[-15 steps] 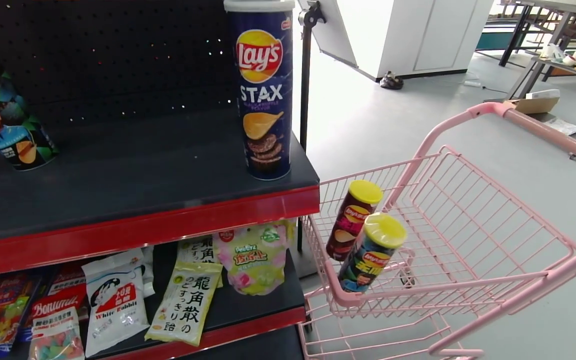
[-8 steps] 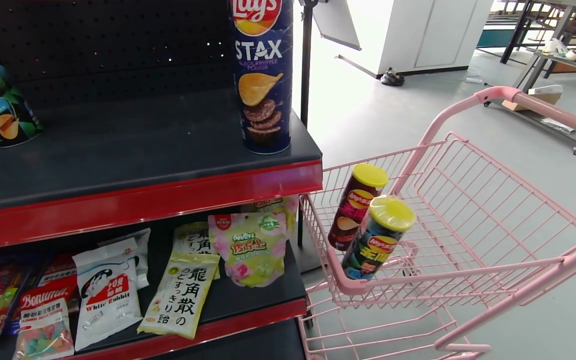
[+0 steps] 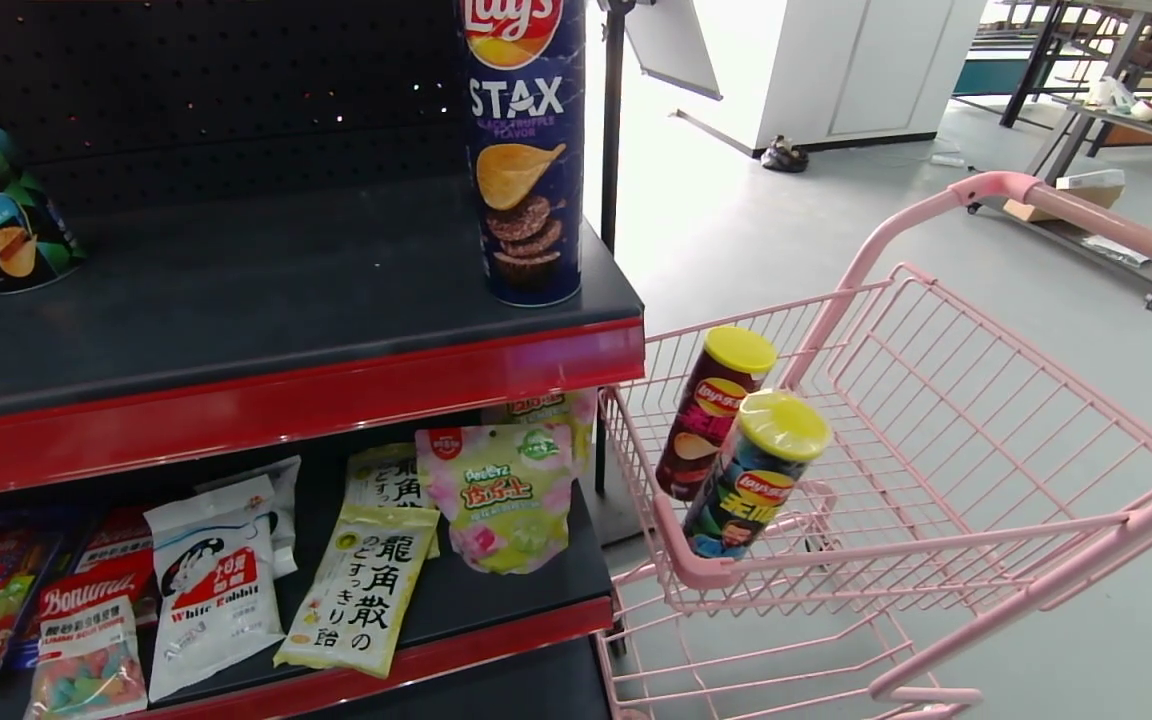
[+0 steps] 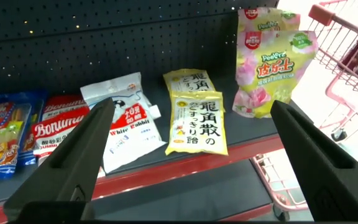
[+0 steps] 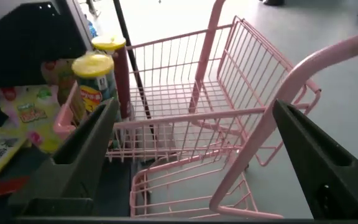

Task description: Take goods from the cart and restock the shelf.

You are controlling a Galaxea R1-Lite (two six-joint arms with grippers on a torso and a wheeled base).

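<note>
Both grippers empty, jaws spread wide: left gripper faces the snack bags on the lower shelf; right gripper faces the pink cart. Maroon chip can and blue-green chip can lean in its shelf-side corner.

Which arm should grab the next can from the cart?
Right. The right hand, open, faces the cart and both yellow-lidded cans; the left hand faces lower-shelf snack bags.
</note>
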